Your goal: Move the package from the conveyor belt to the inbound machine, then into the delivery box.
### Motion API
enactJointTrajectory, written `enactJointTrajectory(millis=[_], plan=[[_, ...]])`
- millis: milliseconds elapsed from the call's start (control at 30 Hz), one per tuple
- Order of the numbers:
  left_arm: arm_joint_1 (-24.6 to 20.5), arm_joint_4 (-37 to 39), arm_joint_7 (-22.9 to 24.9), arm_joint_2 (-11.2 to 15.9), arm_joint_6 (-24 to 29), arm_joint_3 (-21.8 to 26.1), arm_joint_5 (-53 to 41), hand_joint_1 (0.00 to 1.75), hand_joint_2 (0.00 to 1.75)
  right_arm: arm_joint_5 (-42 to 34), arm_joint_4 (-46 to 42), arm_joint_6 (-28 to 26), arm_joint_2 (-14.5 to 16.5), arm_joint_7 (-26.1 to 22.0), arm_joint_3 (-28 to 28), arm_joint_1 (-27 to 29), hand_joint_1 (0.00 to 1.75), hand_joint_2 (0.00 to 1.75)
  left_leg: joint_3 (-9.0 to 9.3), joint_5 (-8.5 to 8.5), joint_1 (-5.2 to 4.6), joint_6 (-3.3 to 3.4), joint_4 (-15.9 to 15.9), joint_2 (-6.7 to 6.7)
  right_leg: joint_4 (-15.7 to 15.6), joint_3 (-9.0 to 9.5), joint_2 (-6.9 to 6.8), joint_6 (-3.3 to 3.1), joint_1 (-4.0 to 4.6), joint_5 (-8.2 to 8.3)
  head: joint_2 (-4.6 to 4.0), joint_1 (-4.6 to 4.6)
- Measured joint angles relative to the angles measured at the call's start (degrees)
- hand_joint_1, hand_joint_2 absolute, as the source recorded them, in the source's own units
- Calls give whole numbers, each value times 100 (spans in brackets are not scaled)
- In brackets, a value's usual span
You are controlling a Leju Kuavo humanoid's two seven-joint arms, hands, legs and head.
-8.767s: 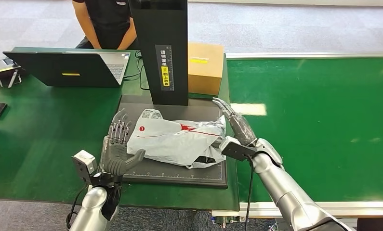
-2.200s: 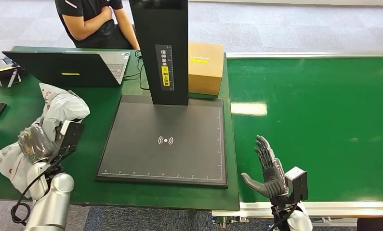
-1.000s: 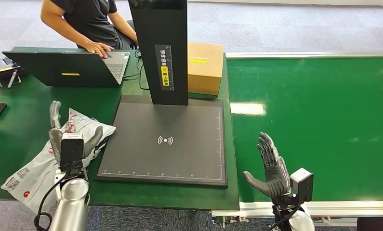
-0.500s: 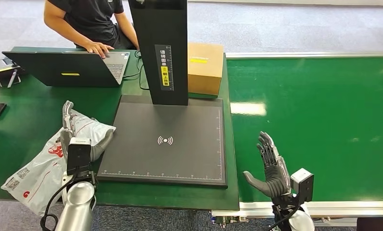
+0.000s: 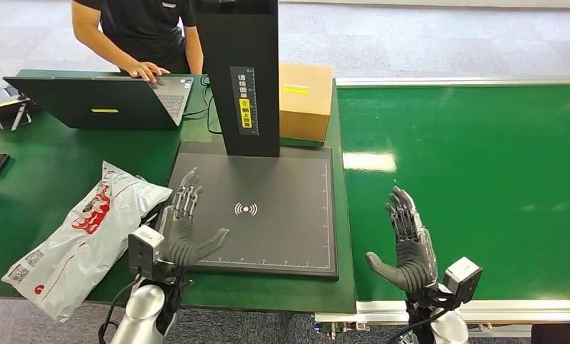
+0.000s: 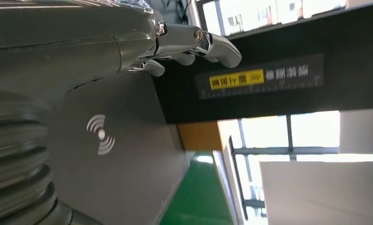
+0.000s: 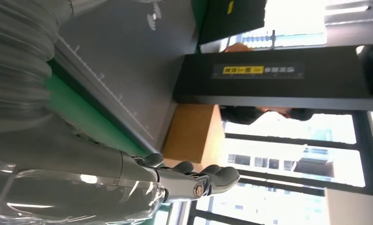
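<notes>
Head view. The package (image 5: 88,233), a grey-white mailer bag with red print, lies at lower left on the green tabletop (image 5: 45,179), just left of the inbound machine's black scan plate (image 5: 267,215), its lower end at the tabletop's near edge. The left hand (image 5: 181,233) stands at the plate's lower-left corner, released, fingers spread and empty, just right of the package. The right hand (image 5: 407,247) is raised at lower centre-right over the near edge of the green conveyor belt (image 5: 468,150), likewise released and empty. The machine's black column (image 5: 242,72) rises at upper centre, with a cardboard box (image 5: 305,100) to its right. At upper left, a person (image 5: 142,36) rests a hand on a laptop (image 5: 95,100).

Left wrist view. Straightened fingers (image 6: 194,42) of the left hand reach from the upper left above the scan plate (image 6: 123,154), holding nothing.

Right wrist view. The right hand's fingers (image 7: 194,180) extend at the lower centre, empty; the cardboard box (image 7: 194,136) and the column (image 7: 269,77) lie beyond.
</notes>
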Motion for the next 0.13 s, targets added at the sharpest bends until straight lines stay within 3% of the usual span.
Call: enactJointTrajectory(millis=[133], plan=[[56,64,2,1,-330,-32,380,0,175,-30,-11,209,0,-78,32,0,0,175,0,0,0,0,-1,0,0,0,1,0,0,0,0,0]])
